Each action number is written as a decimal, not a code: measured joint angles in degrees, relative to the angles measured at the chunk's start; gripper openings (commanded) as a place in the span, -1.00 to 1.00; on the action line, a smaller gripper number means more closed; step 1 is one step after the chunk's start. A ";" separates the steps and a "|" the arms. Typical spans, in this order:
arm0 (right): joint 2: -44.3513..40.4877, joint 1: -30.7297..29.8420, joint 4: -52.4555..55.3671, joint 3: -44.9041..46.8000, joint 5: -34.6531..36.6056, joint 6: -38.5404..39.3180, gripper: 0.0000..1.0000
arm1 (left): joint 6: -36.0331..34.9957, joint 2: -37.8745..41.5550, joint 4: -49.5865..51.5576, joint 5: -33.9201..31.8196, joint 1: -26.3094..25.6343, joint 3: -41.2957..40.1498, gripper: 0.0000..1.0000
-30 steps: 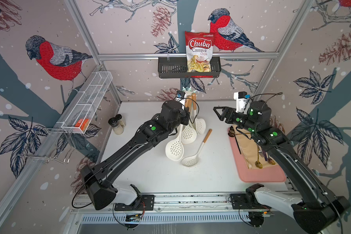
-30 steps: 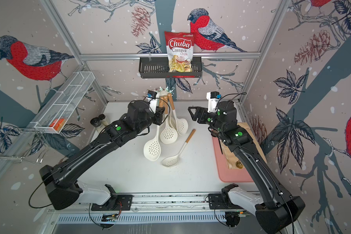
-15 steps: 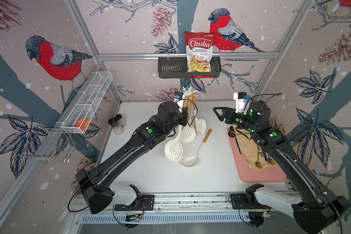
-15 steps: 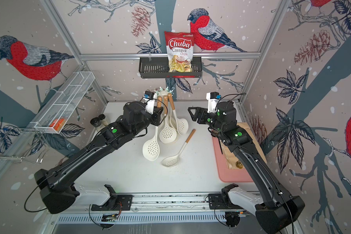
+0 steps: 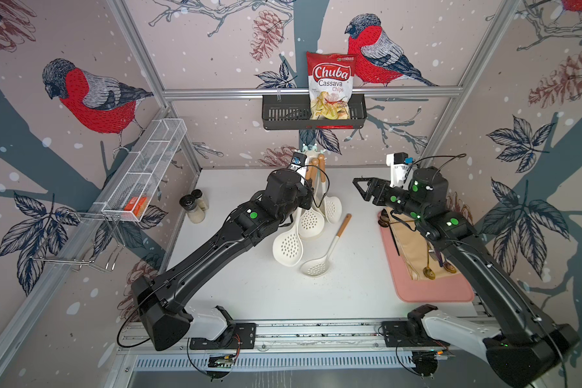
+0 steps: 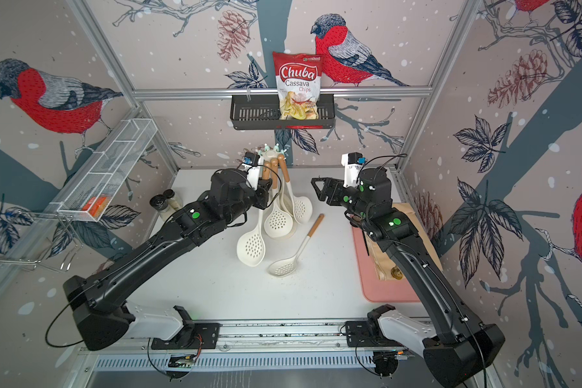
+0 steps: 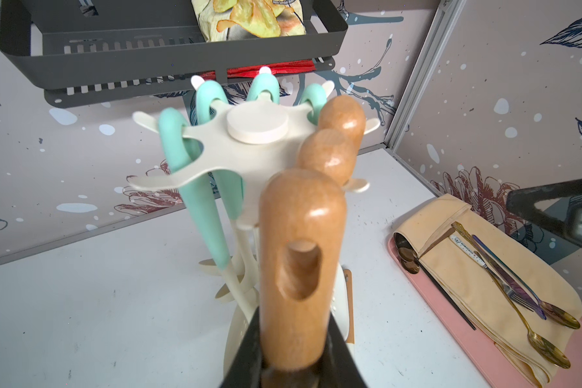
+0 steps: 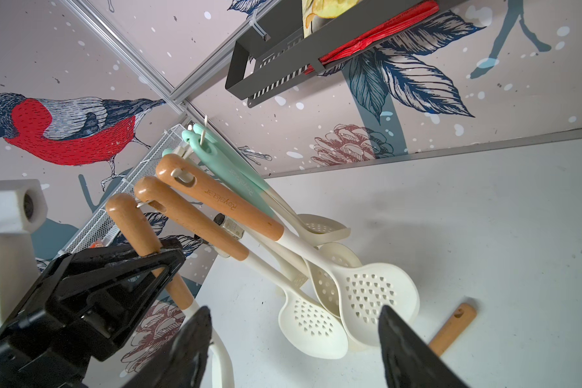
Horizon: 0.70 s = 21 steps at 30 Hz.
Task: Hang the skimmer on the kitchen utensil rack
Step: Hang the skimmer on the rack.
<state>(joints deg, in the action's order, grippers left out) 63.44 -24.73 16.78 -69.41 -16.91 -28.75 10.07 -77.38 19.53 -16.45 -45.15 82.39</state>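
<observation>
In both top views the kitchen utensil rack [image 6: 270, 154] stands near the table's far edge. Its pole and base are hidden behind hanging utensils, and the left gripper [image 6: 265, 188] is mostly hidden by its wrist. The left wrist view shows it clamped on the skimmer [image 7: 301, 218] handle, jaws cut off, handle hole empty beside the rack's top. The right wrist view shows the right gripper [image 8: 294, 310] spread apart, empty.

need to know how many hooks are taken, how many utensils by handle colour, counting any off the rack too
wooden handles: 4 (two hung on the kitchen utensil rack, the held skimmer in the left gripper, the loose skimmer lying on the table)
mint handles: 4, all looped on rack hooks
total: 8
</observation>
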 measured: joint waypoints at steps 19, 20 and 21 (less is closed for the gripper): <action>-0.50 0.00 0.09 0.57 0.42 0.44 0.55 | -0.98 -0.44 -0.90 0.04 1.07 0.04 -1.00; -0.50 0.00 0.09 0.63 0.44 0.44 0.55 | -0.98 -0.57 -0.87 0.07 1.22 -0.15 -1.00; -0.50 0.00 0.17 0.72 0.44 0.44 0.55 | -0.98 -0.68 -0.85 0.39 1.44 -0.35 -1.00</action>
<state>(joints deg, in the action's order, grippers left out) 62.94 -24.73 16.95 -68.69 -16.47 -28.32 9.08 -78.06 18.68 -16.05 -43.70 82.04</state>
